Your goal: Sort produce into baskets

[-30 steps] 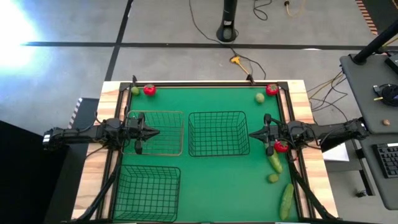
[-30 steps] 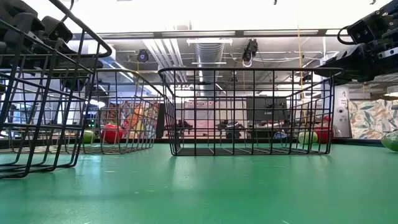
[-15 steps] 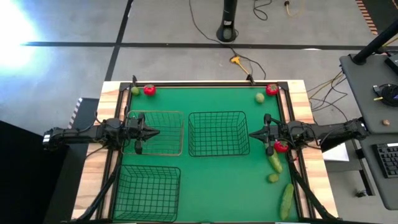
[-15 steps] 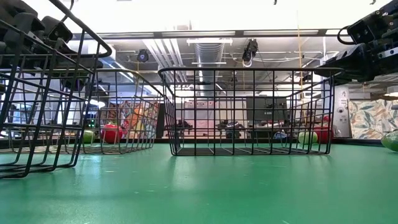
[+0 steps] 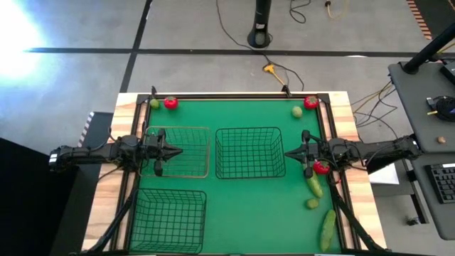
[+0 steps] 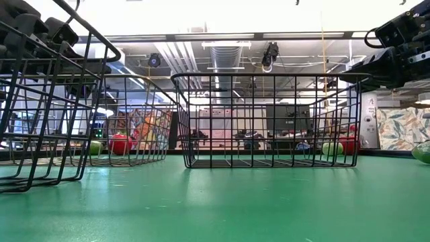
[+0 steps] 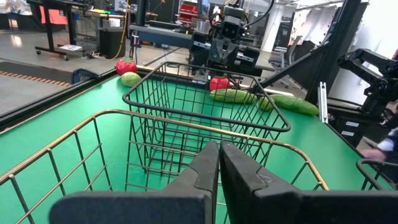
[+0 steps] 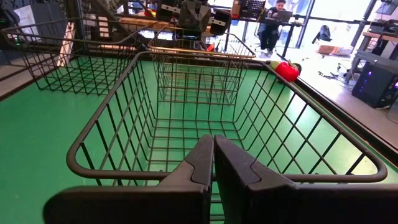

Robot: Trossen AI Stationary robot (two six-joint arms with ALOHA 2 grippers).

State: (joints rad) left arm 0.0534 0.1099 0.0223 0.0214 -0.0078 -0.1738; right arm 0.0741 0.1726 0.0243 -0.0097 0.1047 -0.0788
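Observation:
Three wire baskets stand on the green table: a brownish one (image 5: pixel 186 151) at the left, a dark one (image 5: pixel 250 152) in the middle, and a dark one (image 5: pixel 169 220) near left. My left gripper (image 5: pixel 178 150) is shut, level above the brownish basket (image 7: pixel 186 124). My right gripper (image 5: pixel 288 153) is shut just right of the middle basket (image 8: pixel 186 112). A tomato (image 5: pixel 170 102) and a green fruit (image 5: pixel 154 104) lie far left. A second tomato (image 5: pixel 311 102) and a green fruit (image 5: pixel 296 111) lie far right. A third tomato (image 5: pixel 321 168), two cucumbers (image 5: pixel 314 186) (image 5: pixel 328 229) and a small green fruit (image 5: pixel 312 203) lie below my right arm.
A black frame (image 5: pixel 234 96) runs round the table, with wooden borders (image 5: pixel 359 213) at the sides. A desk with a keyboard (image 5: pixel 444 181) stands to the right of the table. Cables (image 5: pixel 274 71) and a stand (image 5: pixel 260 32) lie on the floor beyond the far edge.

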